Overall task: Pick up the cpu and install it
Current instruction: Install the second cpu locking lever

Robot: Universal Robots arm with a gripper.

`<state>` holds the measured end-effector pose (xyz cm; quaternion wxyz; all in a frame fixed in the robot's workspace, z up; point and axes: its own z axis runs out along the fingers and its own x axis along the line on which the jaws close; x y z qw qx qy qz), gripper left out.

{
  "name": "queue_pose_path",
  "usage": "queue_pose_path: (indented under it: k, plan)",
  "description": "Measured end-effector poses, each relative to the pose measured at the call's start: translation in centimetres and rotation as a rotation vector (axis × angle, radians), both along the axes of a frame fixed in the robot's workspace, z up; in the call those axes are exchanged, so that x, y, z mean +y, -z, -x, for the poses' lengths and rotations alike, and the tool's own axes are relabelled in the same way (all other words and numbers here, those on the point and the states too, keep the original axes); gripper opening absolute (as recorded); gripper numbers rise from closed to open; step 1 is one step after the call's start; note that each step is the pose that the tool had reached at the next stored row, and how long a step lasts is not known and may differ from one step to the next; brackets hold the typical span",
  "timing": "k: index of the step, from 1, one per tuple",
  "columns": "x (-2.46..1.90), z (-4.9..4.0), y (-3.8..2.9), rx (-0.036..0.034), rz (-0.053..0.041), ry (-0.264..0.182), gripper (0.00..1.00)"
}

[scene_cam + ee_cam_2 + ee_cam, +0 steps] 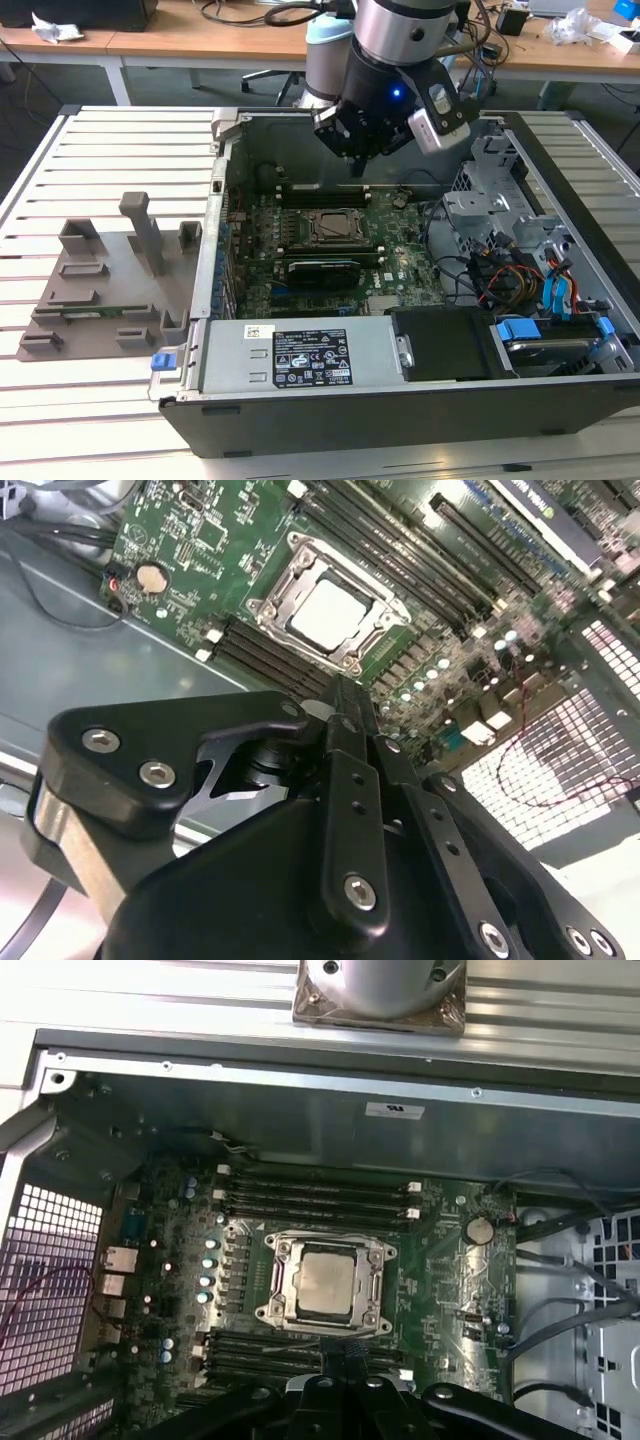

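The cpu (328, 1282) (330, 612), a small silvery-white square, lies flat inside the silvery metal socket frame (276, 1282) on the green motherboard (400, 265) of the open computer case (190, 400). In the exterior view the socket frame (335, 228) sits in the middle of the board. My gripper (360, 168) hangs above the board, a little behind the socket and apart from it. In both wrist views its black fingers (345, 710) (338, 1355) press together with nothing between them.
A grey plastic tray (100, 275) with upright posts stands on the slatted table at the exterior view's left. Inside the case are a power supply (300, 355) at the front, a metal drive cage (495, 200) and coloured cables (520, 280) on the right.
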<state>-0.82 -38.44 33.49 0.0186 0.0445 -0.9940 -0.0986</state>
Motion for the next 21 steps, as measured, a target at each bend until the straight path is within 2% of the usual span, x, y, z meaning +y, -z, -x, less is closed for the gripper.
queue_pose_path:
  k: [5,16,21]
  plan:
    - [-0.79,0.03,0.20,0.0000,-0.0001,0.000,0.11]
    - [-1.77,0.04,0.48,-0.0001,-0.0002,0.000,0.11]
    - [-2.06,0.05,0.73,0.0000,-0.0001,0.000,0.11]
